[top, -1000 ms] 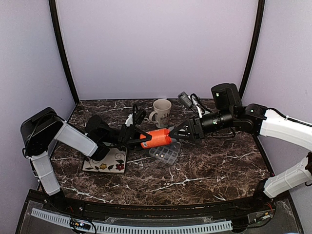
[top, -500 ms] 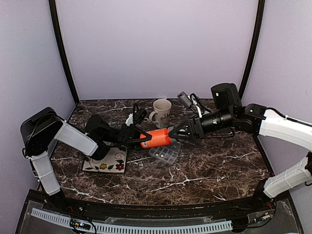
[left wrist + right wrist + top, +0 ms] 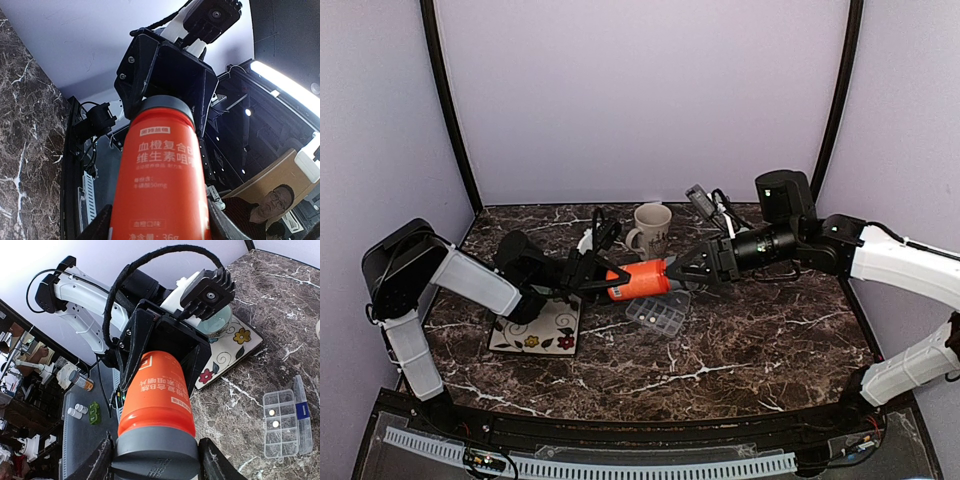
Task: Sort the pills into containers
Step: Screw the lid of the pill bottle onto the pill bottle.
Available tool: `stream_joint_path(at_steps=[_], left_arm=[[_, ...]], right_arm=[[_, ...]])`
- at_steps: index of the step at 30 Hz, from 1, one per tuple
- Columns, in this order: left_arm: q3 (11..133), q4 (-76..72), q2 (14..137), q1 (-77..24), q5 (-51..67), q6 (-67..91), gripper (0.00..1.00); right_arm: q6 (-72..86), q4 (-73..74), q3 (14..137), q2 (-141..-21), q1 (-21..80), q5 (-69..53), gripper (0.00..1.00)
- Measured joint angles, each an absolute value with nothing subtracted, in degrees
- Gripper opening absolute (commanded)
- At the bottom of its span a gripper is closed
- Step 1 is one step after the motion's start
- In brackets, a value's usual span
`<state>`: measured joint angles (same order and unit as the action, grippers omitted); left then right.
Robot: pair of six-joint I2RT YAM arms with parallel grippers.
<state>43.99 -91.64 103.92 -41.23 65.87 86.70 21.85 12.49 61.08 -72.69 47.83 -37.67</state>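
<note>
An orange bottle [image 3: 640, 281] with a grey cap [image 3: 155, 455] hangs level above the table, between both arms. My left gripper [image 3: 607, 280] is shut on its body end [image 3: 160, 175]. My right gripper [image 3: 674, 272] is shut on the cap, a fingertip [image 3: 102, 460] on each side. Just below lies the clear organiser box [image 3: 658, 317], lid open, on the marble. In the right wrist view, two of the box's [image 3: 281, 424] containers each hold one white pill [image 3: 271, 412].
A cream patterned mug [image 3: 652, 230] stands behind the bottle. A floral tile [image 3: 538, 332] lies under my left arm, with a pale green bowl [image 3: 220, 322] on it. Cables and a black device [image 3: 705, 207] sit on my right wrist.
The bottle and both grippers have shifted only slightly. Both grips are unchanged.
</note>
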Motion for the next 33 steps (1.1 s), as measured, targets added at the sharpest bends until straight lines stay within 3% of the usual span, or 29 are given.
stream_joint_path(at_steps=[18, 33], left_arm=[[46.2, -88.8, 103.3, -40.9, 66.2, 80.9, 0.00], [54.7, -46.3, 91.8, -41.1, 68.6, 49.4, 0.00]], right_arm=[[30.2, 9.9, 61.4, -72.8, 47.2, -37.1, 0.14], [35.8, 14.4, 65.3, -72.7, 46.9, -36.4, 0.11]])
